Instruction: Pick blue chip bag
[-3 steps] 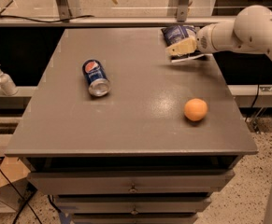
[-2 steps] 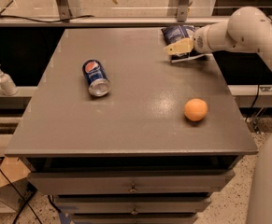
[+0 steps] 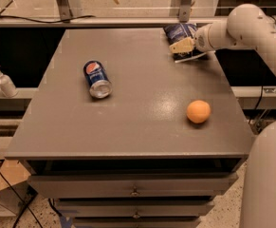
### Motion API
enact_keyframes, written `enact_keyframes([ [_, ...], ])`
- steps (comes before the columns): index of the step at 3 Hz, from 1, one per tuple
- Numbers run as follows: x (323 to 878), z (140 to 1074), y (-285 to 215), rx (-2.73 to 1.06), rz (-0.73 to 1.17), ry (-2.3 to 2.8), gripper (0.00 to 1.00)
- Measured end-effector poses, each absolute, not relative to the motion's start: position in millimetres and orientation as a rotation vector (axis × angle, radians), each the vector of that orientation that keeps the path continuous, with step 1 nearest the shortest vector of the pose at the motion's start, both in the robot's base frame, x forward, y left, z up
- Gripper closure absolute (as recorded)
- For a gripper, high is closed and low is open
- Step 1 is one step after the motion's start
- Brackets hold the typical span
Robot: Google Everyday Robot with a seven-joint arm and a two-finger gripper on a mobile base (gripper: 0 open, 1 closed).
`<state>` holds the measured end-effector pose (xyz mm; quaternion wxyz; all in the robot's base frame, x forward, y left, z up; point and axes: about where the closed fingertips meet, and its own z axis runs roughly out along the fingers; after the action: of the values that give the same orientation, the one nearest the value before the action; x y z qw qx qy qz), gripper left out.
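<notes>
One Pepsi can (image 3: pixel 97 79) lies apart; hand (image 3: pixel 181 46) at blue chip bag (image 3: pixel 181 32).

Views: we have one camera only.
Position: we look from high above the near edge of the tabletop (image 3: pixel 137 127), with the robot body (image 3: pixel 270 175) close by at lower right.
Direction: we face down and toward the far edge; the drawers (image 3: pixel 133 186) lie at the bottom.
Distance: middling; we see the whole tabletop.
End effector: the end effector (image 3: pixel 182 45) sits far right, at the blue chip bag (image 3: pixel 180 31).
Right edge: the arm (image 3: pixel 251 27) enters there.
</notes>
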<state>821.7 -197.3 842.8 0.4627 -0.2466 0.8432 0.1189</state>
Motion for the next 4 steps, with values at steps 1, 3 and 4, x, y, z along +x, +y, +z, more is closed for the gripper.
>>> enact_keyframes([
  [1,818.5,854.7,-198.3,-0.620,0.261,2.052,0.64],
  [3,797.1,931.6,-181.9,-0.733,0.223,1.890,1.00],
  [4,776.6,985.0,-166.1,-0.828,0.218,1.767,1.00],
])
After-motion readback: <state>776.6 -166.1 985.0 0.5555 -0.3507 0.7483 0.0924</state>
